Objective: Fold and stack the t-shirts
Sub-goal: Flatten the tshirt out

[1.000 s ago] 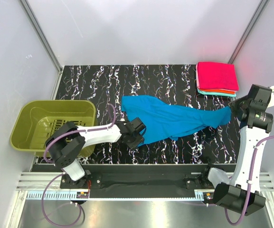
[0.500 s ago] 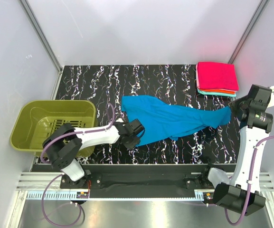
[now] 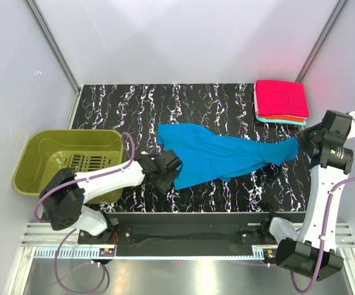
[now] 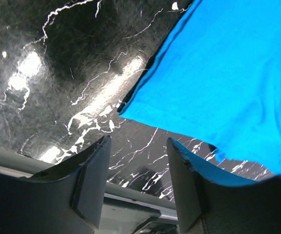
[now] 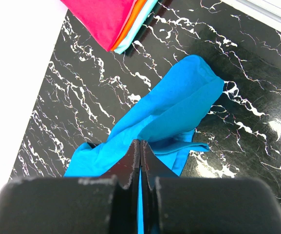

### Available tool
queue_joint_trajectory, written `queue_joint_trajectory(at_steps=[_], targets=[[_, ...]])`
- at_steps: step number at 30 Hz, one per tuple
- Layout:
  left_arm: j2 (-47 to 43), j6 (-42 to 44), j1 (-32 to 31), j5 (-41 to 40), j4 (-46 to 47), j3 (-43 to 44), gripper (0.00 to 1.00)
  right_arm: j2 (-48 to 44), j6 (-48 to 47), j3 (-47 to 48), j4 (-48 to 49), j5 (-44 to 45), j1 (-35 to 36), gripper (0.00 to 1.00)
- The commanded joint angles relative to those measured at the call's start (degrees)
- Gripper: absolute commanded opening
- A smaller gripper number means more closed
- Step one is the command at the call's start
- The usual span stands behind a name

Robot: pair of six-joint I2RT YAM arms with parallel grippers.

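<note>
A bright blue t-shirt lies stretched across the dark marbled table, bunched toward its right end. My right gripper is shut on that right end, and the cloth runs out from between its closed fingers across the tabletop. At the shirt's lower left corner, my left gripper stands open. In the left wrist view the blue cloth ends just beyond the fingertips, and the gap between them is empty. Folded magenta, orange and pale teal t-shirts are stacked at the back right.
An olive-green plastic basket sits off the table's left edge, beside the left arm. White walls close in the back and sides. A metal rail runs along the near edge by the arm bases.
My left gripper narrowed, then opened wide again, and drew slightly left along the shirt's lower left edge. The right gripper and the shirt have barely moved.
</note>
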Motion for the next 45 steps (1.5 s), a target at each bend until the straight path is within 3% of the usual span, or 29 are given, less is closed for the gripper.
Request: queue_joint_trajectory(at_steps=[1, 15, 25, 28, 35, 40, 45], targets=[[3.70, -4.21, -0.32, -0.07, -1.31, 4.61, 0.53, -1.20, 0.22, -0.12, 2.03, -1.12, -0.19, 0.00], [13.03, -9.75, -0.85, 4.24, -2.80, 6.82, 0.46, -0.94, -0.65, -0.73, 2.55, -1.12, -0.19, 0.00], [17.69, -8.26, -0.94, 5.21, -2.89, 8.14, 0.43, -0.94, -0.92, -0.73, 2.82, -1.39, -0.19, 0.00], [18.22, -7.65, -0.76, 4.68, -2.89, 7.35, 0.37, -1.03, -1.09, -1.00, 2.82, -1.21, -0.19, 0.00], [16.03, -4.05, -0.23, 1.18, -2.89, 6.82, 0.00, -1.82, -1.09, -0.82, 2.20, -0.68, -0.19, 0.00], [13.22, -1.23, 0.03, -2.69, -2.89, 6.99, 0.00, -1.91, -0.48, -1.26, 1.94, -0.77, -0.19, 0.00], [8.12, 7.81, 0.29, -10.25, -3.15, 10.75, 0.00, -1.73, -0.57, 0.58, 1.06, -1.65, -0.19, 0.00]])
